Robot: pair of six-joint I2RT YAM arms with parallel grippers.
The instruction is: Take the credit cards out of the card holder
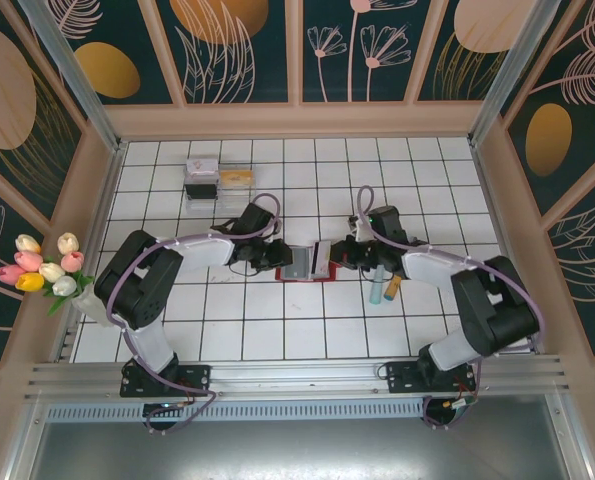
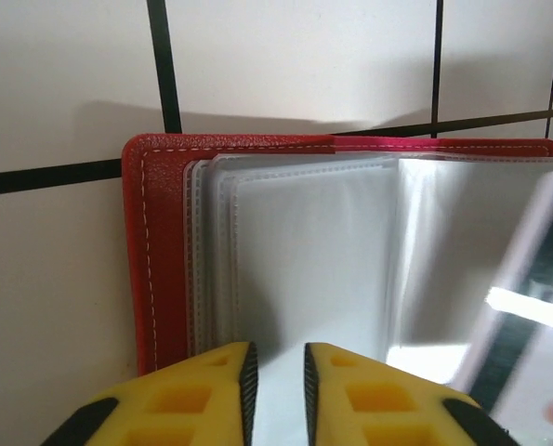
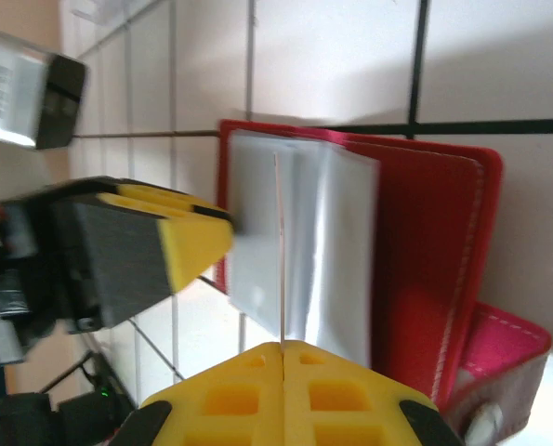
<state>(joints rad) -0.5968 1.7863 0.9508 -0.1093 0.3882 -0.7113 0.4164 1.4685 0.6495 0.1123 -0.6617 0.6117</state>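
The card holder [image 1: 307,266] lies open like a book on the white tiled worktop [image 1: 277,330], about midway between the two arms. It is one red wallet with its covers spread flat and clear sleeves [image 2: 304,251] inside.

The left wrist view shows several sleeves stacked against the red cover [image 2: 160,260], with their stitched edges stepped one behind the next. I cannot give a sure number. The right wrist view shows a red strap [image 3: 504,358] with a snap sticking out past one cover [image 3: 425,242].

The left jaws reach the holder's left side. Their two yellow fingers [image 2: 202,395] stand a narrow gap apart over the near edge of a sleeve, and I cannot tell if either pad touches it.

The right jaws are at the holder's right side and are closed. Their two fingers [image 3: 341,390] meet on a single thin card [image 3: 278,242], which stands upright and is seen edge-on.

Two small narrow items [image 1: 375,283] lie out on the worktop just right of the holder, beside the right arm [image 1: 437,270]. One is light blue and the other is tan-orange [image 1: 392,290], and they sit side by side.

Far left on the tiles there is a small clear box [image 1: 202,180] with a yellowish item [image 1: 238,178] next to it. A bunch of tulips [image 1: 45,266] sits at the left edge.
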